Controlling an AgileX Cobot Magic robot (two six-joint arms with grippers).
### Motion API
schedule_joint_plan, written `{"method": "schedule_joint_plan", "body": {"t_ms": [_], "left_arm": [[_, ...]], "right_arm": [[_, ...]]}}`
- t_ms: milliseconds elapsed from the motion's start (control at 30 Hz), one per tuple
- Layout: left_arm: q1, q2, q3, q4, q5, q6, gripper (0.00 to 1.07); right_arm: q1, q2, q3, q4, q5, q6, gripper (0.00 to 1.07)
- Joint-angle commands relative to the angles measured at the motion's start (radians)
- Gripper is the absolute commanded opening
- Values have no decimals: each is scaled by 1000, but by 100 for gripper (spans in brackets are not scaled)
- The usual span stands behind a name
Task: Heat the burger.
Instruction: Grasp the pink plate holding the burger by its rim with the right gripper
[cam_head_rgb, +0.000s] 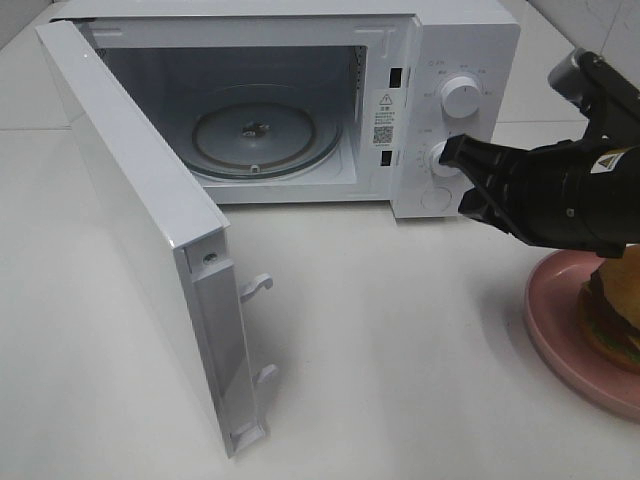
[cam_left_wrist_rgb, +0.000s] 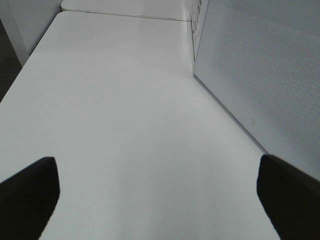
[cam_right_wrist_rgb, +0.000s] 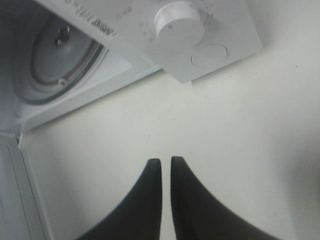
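Observation:
The burger (cam_head_rgb: 610, 322) sits on a pink plate (cam_head_rgb: 556, 322) at the right edge of the table, with my right arm hiding its top. My right gripper (cam_head_rgb: 458, 176) hovers over the table in front of the microwave's control panel (cam_head_rgb: 450, 40), just by the lower knob (cam_head_rgb: 436, 158), well left of the burger. In the right wrist view its fingers (cam_right_wrist_rgb: 150, 200) stand almost together with only a thin slit and nothing between them. My left gripper (cam_left_wrist_rgb: 160, 200) is wide open over bare table beside the door's outer face (cam_left_wrist_rgb: 260, 75).
The white microwave stands at the back with its door (cam_head_rgb: 130, 220) swung out towards the front left. Its glass turntable (cam_head_rgb: 265, 135) carries nothing. An upper knob (cam_head_rgb: 460, 97) and a round button (cam_right_wrist_rgb: 209, 54) are on the panel.

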Motion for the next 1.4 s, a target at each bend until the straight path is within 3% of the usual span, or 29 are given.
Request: {"method": "schedule_joint_plan", "body": {"t_ms": [33,100,133,167,200,233,267,300,333,567,633,667,733,867,1067,1400], "left_arm": [[2,-11,2,-5,-13,0,100],[2,-11,2,-5,-13,0,100],[2,-11,2,-5,-13,0,100],[2,-11,2,-5,-13,0,100],[2,-11,2,-5,-13,0,100],[2,-11,2,-5,-13,0,100],[2,-11,2,-5,-13,0,100],[2,-11,2,-5,-13,0,100],[2,-11,2,-5,-13,0,100],[2,-11,2,-5,-13,0,100],[2,-11,2,-5,-13,0,100],[2,-11,2,-5,-13,0,100],[2,-11,2,-5,-13,0,100],[2,-11,2,-5,-13,0,100],[2,-11,2,-5,-13,0,100],[2,-11,2,-5,-13,0,100]], "right_arm": [[-3,-26,-5,-6,82,-125,18],[-3,-43,-5,-6,131,-207,37],[-3,-43,-5,-6,131,-207,37],[-3,-56,-5,-6,155,-255,56],[-3,-56,-5,-6,155,-255,56],[-3,-68,-5,-7,172,-303,76],[-3,-70,-9,-10,189,-337,87],[-3,-70,-9,-10,189,-337,87],[-3,-75,-26,-22,248,-412,100],[-6,-75,-112,-100,516,-438,98],[-7,-75,-152,-232,626,-349,97],[-7,-75,-152,-232,626,-349,97],[-7,-75,-175,-385,737,-212,96],[-7,-75,-190,-514,872,-140,95],[-7,-75,-191,-529,959,-141,92],[-7,-21,-191,-532,905,-145,90]]}}
